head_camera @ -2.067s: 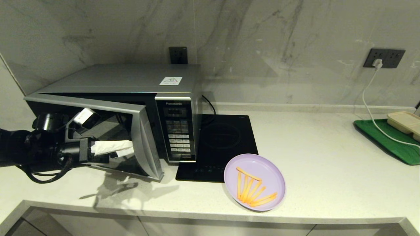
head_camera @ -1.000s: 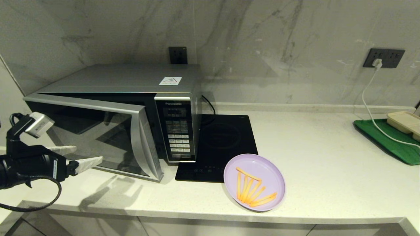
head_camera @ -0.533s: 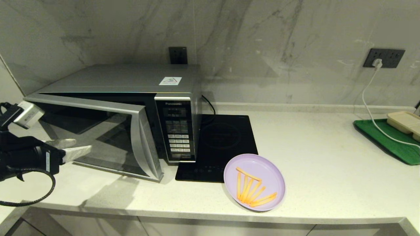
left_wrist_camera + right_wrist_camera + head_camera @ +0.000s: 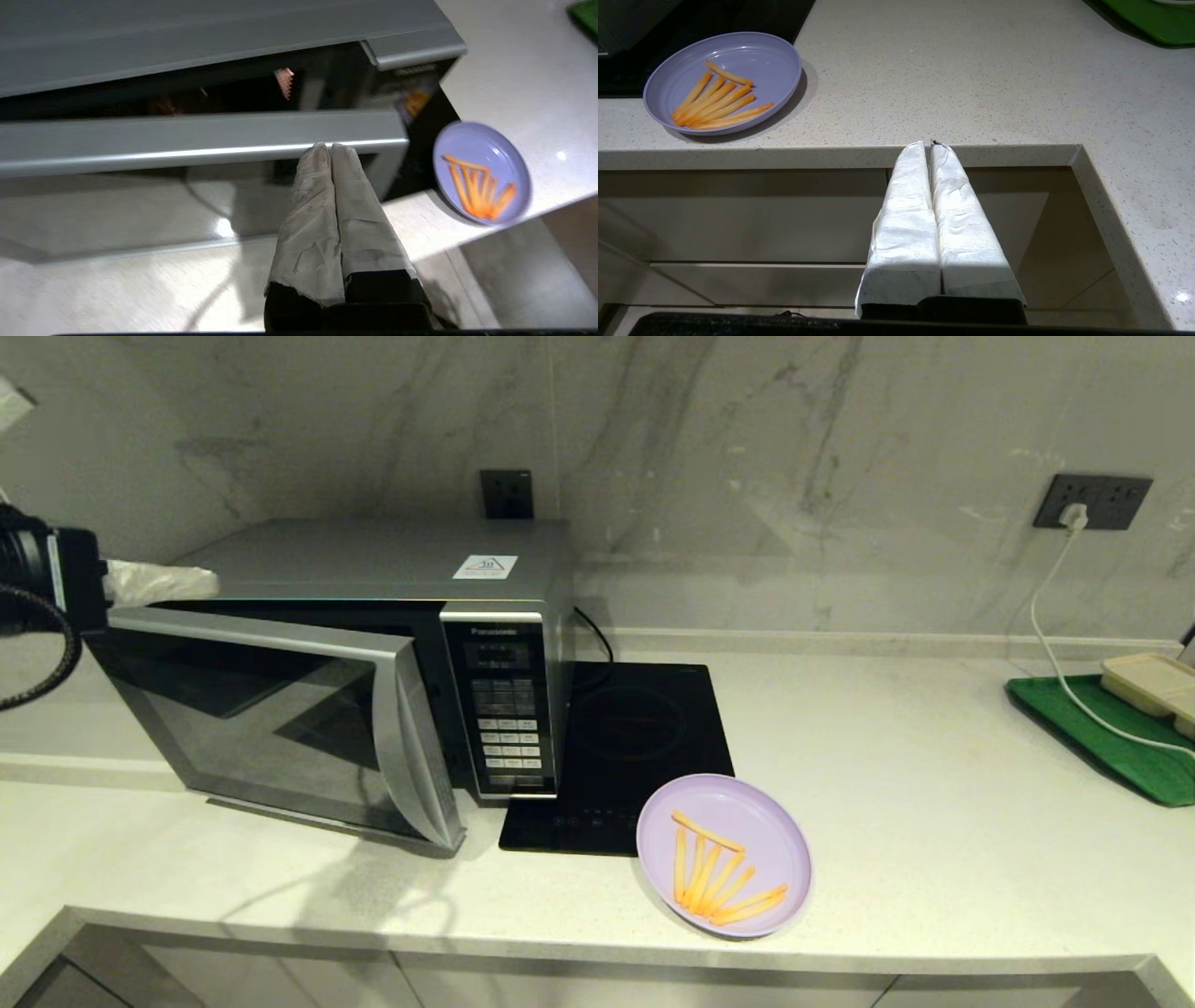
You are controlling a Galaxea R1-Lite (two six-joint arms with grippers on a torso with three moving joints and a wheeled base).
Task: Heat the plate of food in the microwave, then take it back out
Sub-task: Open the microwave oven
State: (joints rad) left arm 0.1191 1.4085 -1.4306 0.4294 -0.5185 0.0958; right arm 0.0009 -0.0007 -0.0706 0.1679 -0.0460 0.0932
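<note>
Above the microwave's [image 4: 373, 616] glossy door, left hand [image 4: 331, 148] pressed flat.

"Panasonic" on the microwave [image 4: 373, 616]

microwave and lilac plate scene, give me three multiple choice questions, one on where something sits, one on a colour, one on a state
1. Where does the round lilac plastic plate of orange fries sit?
A. inside the microwave
B. on the pale counter, partly on the flat black cooktop
C. on the green tray

2. What colour is the tray at the counter's far right?
A. green
B. red
C. white

3. How is the dark glass door of the silver-grey Panasonic microwave?
A. fully shut
B. taken off
C. partly open

Answers:
1 B: the head view shows the plate near the front edge of the counter, overlapping the cooktop's corner.
2 A: the tray under the beige container is green.
3 C: the door stands angled out from the body, with the shut left gripper near its top edge.
</note>
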